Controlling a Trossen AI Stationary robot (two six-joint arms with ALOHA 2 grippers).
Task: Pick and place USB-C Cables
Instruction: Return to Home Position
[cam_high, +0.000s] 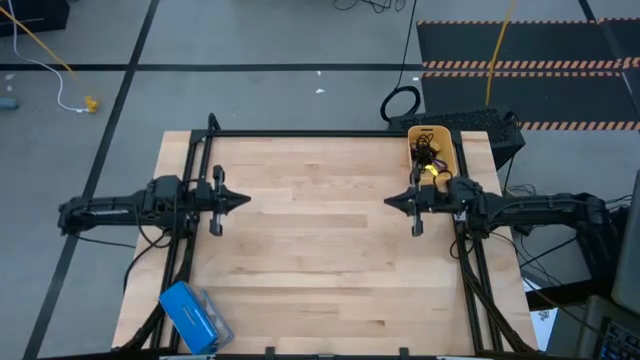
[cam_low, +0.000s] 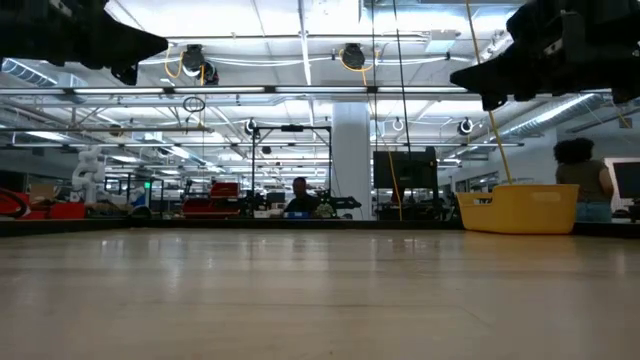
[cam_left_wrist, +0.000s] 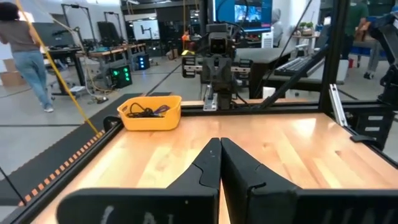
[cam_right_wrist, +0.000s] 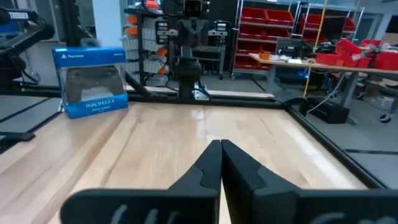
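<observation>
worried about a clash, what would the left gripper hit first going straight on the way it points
Probably the right gripper, facing the left gripper across the table; the yellow bin sits off that line.

The wooden table (cam_high: 330, 260) carries a yellow bin (cam_high: 453, 150) at its 1 o'clock corner and a blue box (cam_high: 188, 314) at 7 o'clock.

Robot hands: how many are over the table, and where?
2. The left hand hangs over the table, left side; the right hand, right side, near the yellow bin. Both are shut.
</observation>
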